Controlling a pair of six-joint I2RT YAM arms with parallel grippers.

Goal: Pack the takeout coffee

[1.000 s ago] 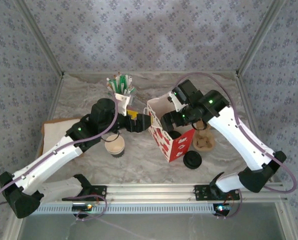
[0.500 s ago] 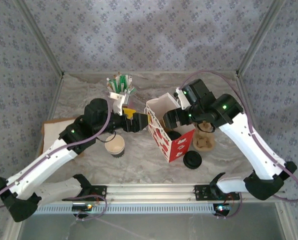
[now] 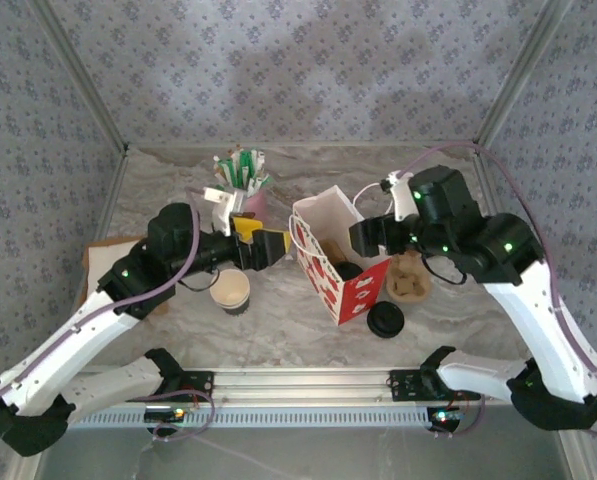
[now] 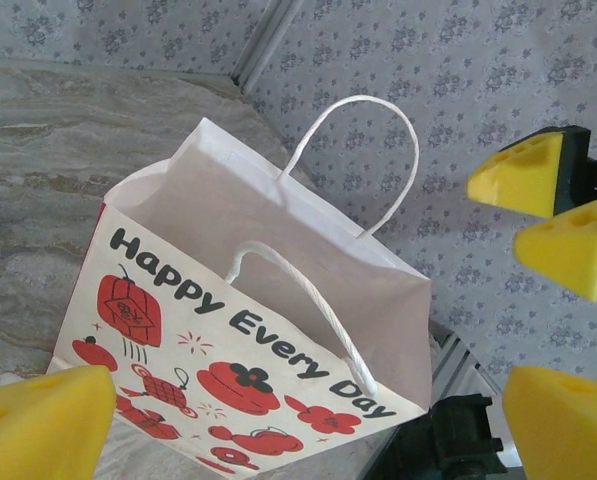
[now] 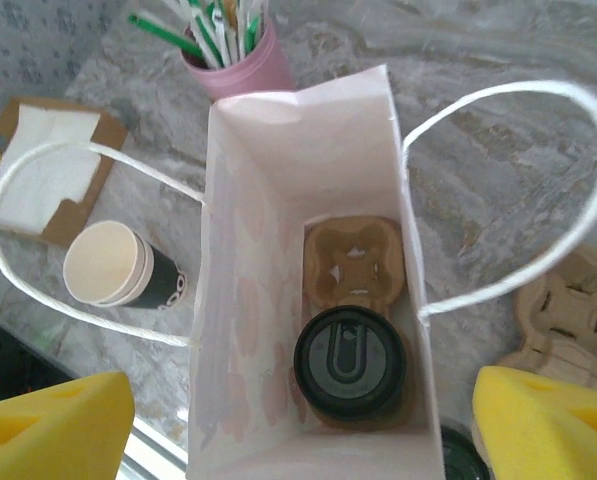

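A stack of empty paper cups, with a dark wall and cream inside, stands on the table left of the red-and-white bag [image 3: 328, 277]; it also appears in the right wrist view [image 5: 106, 264]. My left gripper [image 3: 266, 246] hovers open between the cups and the bag, facing the bag's printed side [image 4: 228, 330]. Open too, my right gripper [image 3: 364, 238] hangs over the bag's mouth [image 5: 278, 170] with nothing between its fingers. At the bag's bottom a brown carrier [image 5: 356, 262] holds the takeout coffee, a cup with a black lid [image 5: 350, 363].
A pink cup of sticks [image 3: 244, 183] stands behind the left gripper. A loose black lid [image 3: 386, 320] and a stack of brown carriers [image 3: 409, 281] lie right of the bag. A napkin on cardboard [image 3: 105, 265] sits at the left edge.
The right gripper has lifted out of the bag and drawn back to the right. The left gripper has pulled back to the left, away from the bag's side.
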